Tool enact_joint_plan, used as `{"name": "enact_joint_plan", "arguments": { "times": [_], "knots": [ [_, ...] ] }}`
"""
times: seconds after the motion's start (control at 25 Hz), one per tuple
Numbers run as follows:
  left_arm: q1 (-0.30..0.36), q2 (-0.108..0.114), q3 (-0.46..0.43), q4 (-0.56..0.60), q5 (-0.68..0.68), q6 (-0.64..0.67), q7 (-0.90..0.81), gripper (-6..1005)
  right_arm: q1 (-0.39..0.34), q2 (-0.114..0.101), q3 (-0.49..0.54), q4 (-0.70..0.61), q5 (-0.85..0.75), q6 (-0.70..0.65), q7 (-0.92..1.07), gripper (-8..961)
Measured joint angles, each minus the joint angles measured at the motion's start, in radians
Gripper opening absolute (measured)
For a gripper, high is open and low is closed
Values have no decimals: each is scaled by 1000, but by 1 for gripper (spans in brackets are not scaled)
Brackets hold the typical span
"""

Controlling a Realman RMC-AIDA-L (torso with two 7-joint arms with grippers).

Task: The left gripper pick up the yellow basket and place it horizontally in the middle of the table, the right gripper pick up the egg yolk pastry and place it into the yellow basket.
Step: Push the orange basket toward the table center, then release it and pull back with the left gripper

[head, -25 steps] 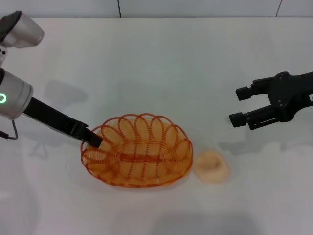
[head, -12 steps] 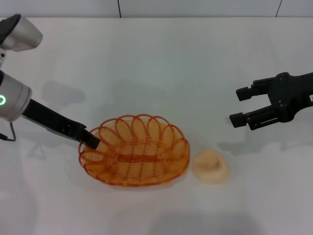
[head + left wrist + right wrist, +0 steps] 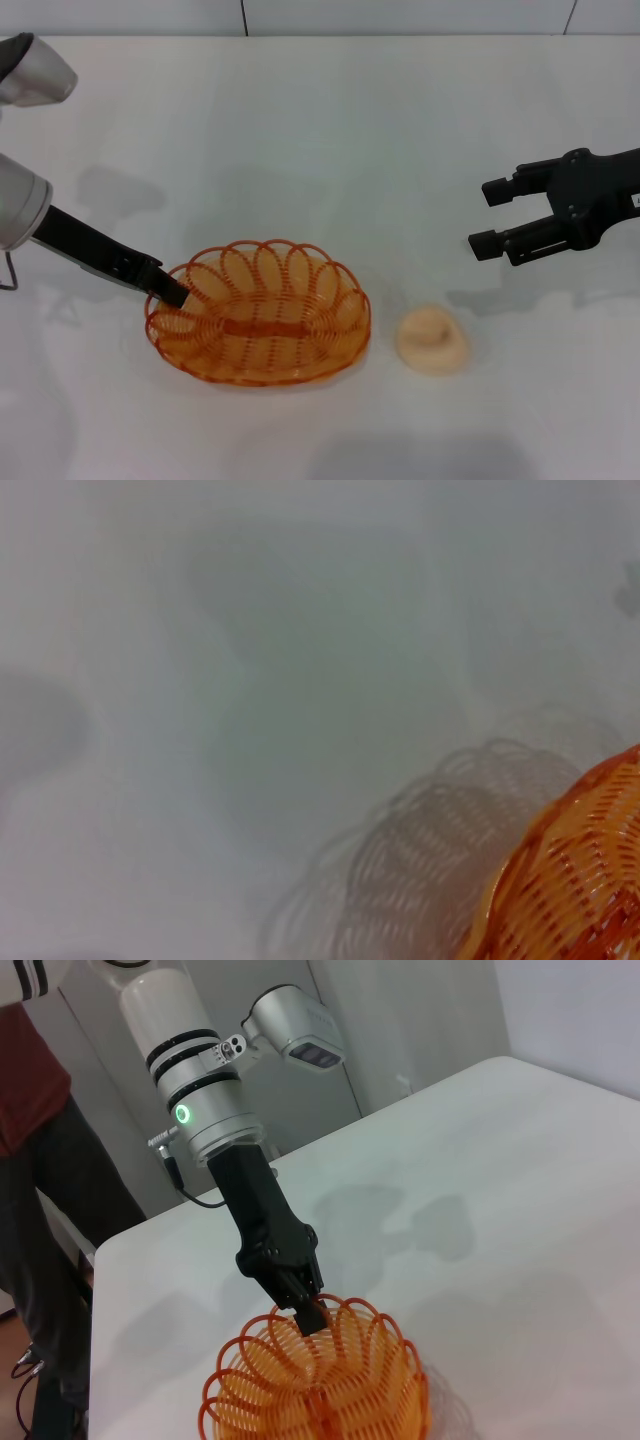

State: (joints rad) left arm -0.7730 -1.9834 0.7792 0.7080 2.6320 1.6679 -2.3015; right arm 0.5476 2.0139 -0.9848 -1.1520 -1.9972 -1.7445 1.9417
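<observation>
Head view: the left gripper (image 3: pixel 172 294) is closed on the left end of the scalloped rim of the yellow basket (image 3: pixel 258 312), its black fingers pinching the wire loops. The basket lies long-axis across the white table (image 3: pixel 330 130), left of centre and near the front edge. The egg yolk pastry (image 3: pixel 432 340) sits on the table just beside the basket's right end, apart from it. The right gripper (image 3: pixel 487 218) hovers well above and to the right of the pastry, its jaws spread wide and holding nothing.

Left wrist view: only a section of the basket's rim and weave (image 3: pixel 570 880) shows, with its shadow on the tabletop beneath. The offset shadow suggests this end is raised off the surface, though contact cannot be confirmed. The gripper's own fingers are not visible here.

Right wrist view: the left gripper (image 3: pixel 305 1310) descends steeply onto the far rim of the basket (image 3: pixel 320 1390), clamped on one loop.

Procedure for the step in hand, judged to be basket placement:
- Keep the grip firm on the rim; a single wire loop may flex or slip.
- Carry the basket toward the table centre, holding its long axis horizontal.
- Avoid sweeping its right end into the pastry.
- Lower it until the base sits flat, then release.
</observation>
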Motion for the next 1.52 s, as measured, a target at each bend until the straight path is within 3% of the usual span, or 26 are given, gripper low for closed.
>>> {"name": "enact_joint_plan", "arguments": {
  "times": [0.64,1.52],
  "knots": [
    [0,-15,-2,-2,-17,-7,11,180,3,-1,0,2,0,8,-1,855],
    [-7,-16,1,2,-18,-6,11,222,14,-3,0,11,-2,11,-1,855]
  ]
}}
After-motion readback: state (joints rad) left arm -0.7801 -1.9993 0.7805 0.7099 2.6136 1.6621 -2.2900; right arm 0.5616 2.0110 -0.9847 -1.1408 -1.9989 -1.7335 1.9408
